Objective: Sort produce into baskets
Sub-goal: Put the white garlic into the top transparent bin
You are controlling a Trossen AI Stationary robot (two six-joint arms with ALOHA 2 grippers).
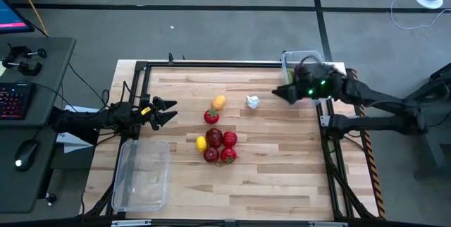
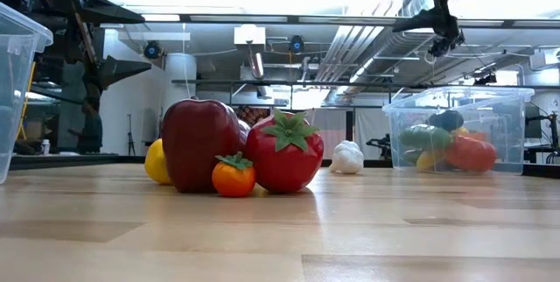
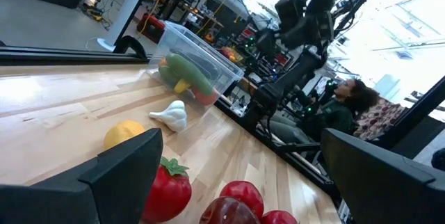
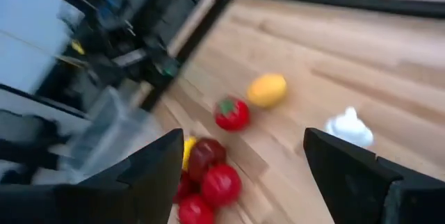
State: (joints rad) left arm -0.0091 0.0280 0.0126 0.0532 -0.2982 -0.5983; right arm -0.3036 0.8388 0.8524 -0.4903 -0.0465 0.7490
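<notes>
Loose toy produce lies on the wooden table: a yellow-orange lemon point(image 1: 218, 102), a tomato point(image 1: 211, 116), a white garlic point(image 1: 252, 101), and a cluster of a yellow lemon point(image 1: 201, 143), a dark red apple point(image 1: 213, 138) and other round red pieces point(image 1: 229, 147). A clear bin point(image 1: 143, 174) stands empty at the near left. A second clear bin point(image 2: 455, 137) at the far right holds green, red and yellow pieces. My left gripper point(image 1: 165, 111) is open and empty, left of the tomato. My right gripper point(image 1: 280, 94) is open and empty, raised above the table right of the garlic.
A black frame point(image 1: 141, 68) runs around the table's edge. The right arm hides part of the far right bin point(image 1: 296, 59) in the high view. A person point(image 3: 348, 106) sits beyond the table's right side. Bare wood lies between the produce and both bins.
</notes>
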